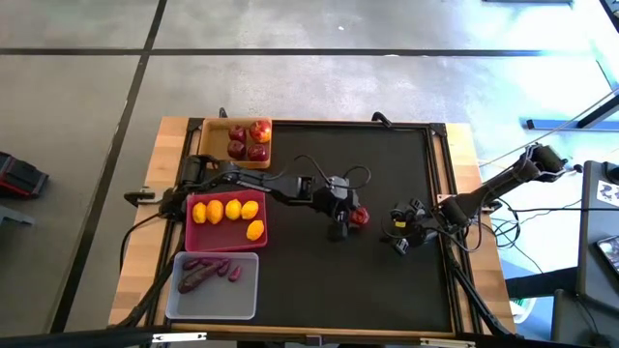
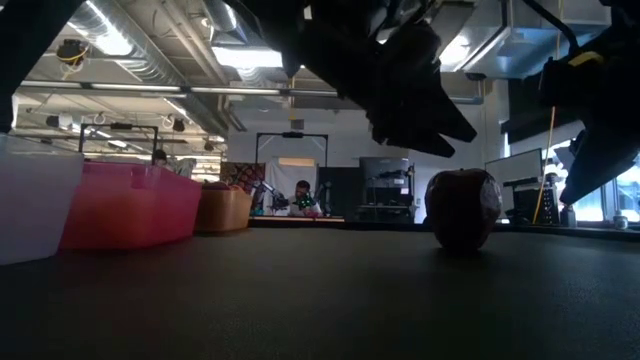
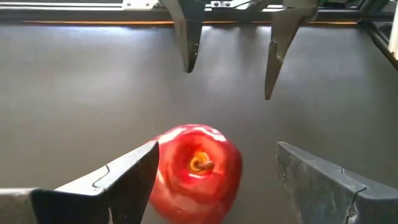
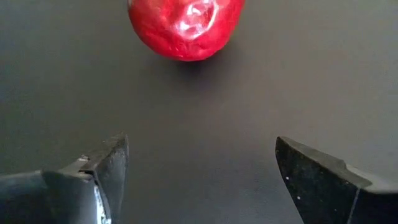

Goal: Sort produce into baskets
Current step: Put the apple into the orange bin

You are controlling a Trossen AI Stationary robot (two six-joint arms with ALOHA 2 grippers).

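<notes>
One last apple lies alone near the middle of the table. The left gripper stands wide around it, not yet closed. The right gripper waits nearby, also wide. Next, I think, the left must close and carry it to the orange basket.

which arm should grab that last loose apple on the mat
Left, probably. The left gripper is open right over the apple, which sits between its fingers. The right gripper is also open but stands off to the side, apart from it.
</notes>
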